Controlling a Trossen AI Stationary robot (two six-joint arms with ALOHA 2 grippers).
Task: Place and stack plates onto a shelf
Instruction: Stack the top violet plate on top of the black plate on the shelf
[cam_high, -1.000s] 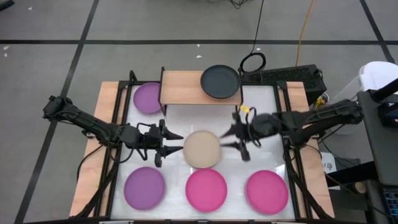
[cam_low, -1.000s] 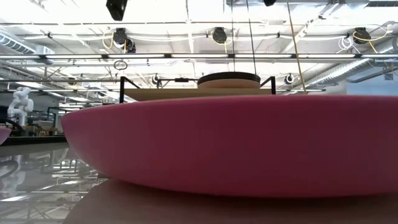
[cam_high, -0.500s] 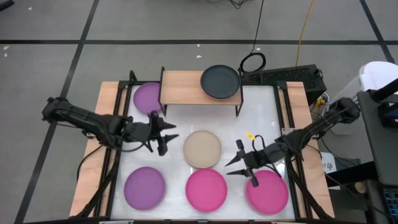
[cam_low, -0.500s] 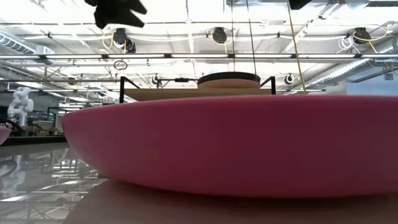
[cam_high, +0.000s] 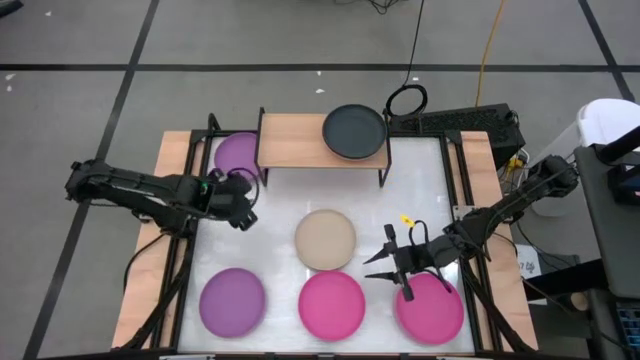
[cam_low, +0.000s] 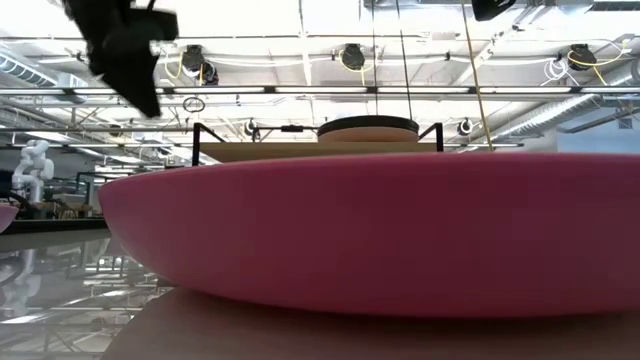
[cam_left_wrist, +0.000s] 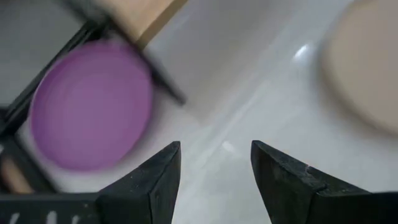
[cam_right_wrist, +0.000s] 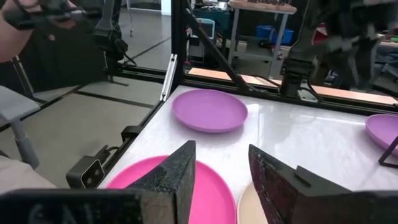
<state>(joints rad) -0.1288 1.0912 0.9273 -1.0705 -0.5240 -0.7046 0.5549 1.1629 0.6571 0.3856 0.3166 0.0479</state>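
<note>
Left claw (cam_high: 243, 203) open and empty near purple plate (cam_high: 238, 156); right claw (cam_high: 388, 262) open, empty beside salmon plate (cam_high: 430, 307).

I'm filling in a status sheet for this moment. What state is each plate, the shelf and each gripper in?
black plate: resting on the shelf's right half
shelf: upright, left half bare
beige plate: flat on the table, unheld
back purple plate: on the table beside the shelf
front purple plate: on the table
middle pink plate: on the table
right pink plate: on the table
left gripper: open, empty
right gripper: open, empty
</note>
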